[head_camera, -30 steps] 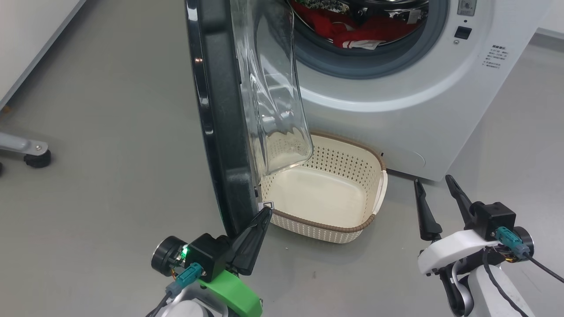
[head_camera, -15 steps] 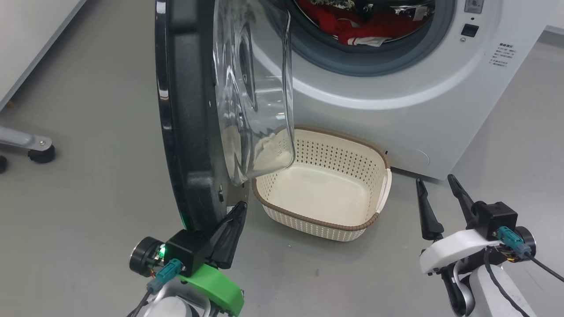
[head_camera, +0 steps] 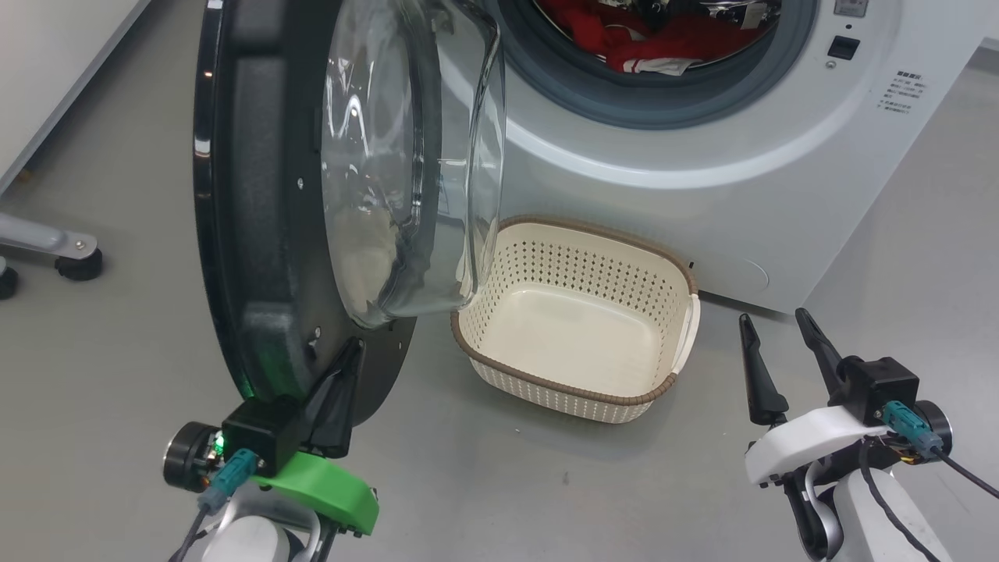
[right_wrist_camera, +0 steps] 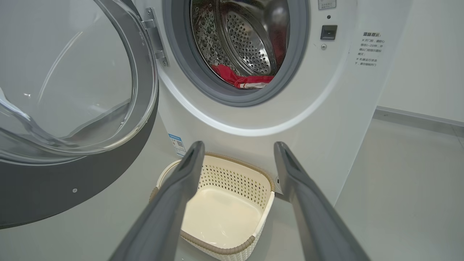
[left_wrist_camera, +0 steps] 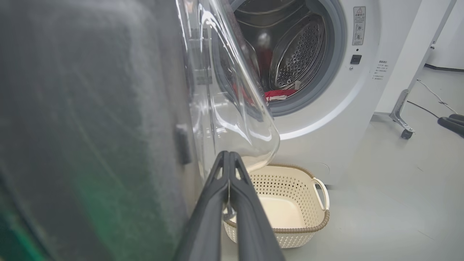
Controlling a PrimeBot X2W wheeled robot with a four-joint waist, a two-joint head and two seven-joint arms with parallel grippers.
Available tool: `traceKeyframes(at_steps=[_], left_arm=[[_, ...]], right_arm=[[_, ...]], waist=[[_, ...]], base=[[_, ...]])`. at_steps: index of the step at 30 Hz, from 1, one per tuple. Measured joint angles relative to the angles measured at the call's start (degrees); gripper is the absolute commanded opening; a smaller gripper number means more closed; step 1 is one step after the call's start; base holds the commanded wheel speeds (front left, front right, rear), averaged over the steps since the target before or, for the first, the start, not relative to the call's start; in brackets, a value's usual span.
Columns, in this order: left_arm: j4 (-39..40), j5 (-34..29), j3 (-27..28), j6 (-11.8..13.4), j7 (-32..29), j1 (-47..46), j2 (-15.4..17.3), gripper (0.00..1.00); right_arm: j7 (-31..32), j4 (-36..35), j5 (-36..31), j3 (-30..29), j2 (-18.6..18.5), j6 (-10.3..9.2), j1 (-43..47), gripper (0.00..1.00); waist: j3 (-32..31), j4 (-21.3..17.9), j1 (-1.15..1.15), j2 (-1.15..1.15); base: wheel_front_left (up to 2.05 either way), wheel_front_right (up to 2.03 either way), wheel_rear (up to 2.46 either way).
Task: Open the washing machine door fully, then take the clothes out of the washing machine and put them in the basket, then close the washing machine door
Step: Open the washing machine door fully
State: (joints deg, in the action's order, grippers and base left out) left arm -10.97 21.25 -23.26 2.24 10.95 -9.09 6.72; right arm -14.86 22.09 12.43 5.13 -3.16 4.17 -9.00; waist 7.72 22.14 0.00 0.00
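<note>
The washing machine door (head_camera: 257, 234) stands open, hinged at the left of the machine's mouth, with its black inner face turned to the right. Its clear glass bowl (head_camera: 406, 172) bulges out towards the basket. The door is not folded back flat against the front panel; it stands out from it at an angle towards the near side.

The clothes (head_camera: 648, 39) lie low in the steel drum (right_wrist_camera: 250, 43) behind the grey rubber ring, a bright red heap with a white patch at its near edge. The washing machine (head_camera: 702, 211) itself is white and fills the far right of the scene.

The basket (head_camera: 562, 386) sits on the grey floor (head_camera: 117, 375) just in front of the machine, below the mouth and right of the door, with its cream bottom showing. From above, the bowl's lower edge covers a bit of the basket's left rim.

The left gripper (head_camera: 353, 350) is at the near bottom edge of the door, its two dark fingers pressed together with nothing between them. They lie close along the door's inner face; I cannot tell whether they touch it. The right gripper (head_camera: 773, 318) hangs near the right end of the basket, clear of it, its fingers spread wide and holding nothing.

Far off to the left, a grey wheeled leg (head_camera: 74, 261) rests on the floor.
</note>
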Motion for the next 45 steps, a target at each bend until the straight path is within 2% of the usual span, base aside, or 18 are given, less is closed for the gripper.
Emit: traceKeyframes(at_steps=[14,45], left_arm=[[-0.3,2.1,7.4,2.1,1.8,-0.1,1.4,0.00],[-7.1,5.8,25.0,2.9,3.5,-6.0,3.7,0.00]], right_arm=[[0.0,-0.6,-1.5,-0.8,0.0,0.30,-0.8,1.00],[0.0,-1.2,-3.1,-1.9,-0.7,0.47,-3.6,1.00]], waist=[[2.3,0.2,0.00,0.00],[7.1,0.1,0.00,0.00]], base=[[0.00,0.00,0.00],[0.00,0.00,0.00]])
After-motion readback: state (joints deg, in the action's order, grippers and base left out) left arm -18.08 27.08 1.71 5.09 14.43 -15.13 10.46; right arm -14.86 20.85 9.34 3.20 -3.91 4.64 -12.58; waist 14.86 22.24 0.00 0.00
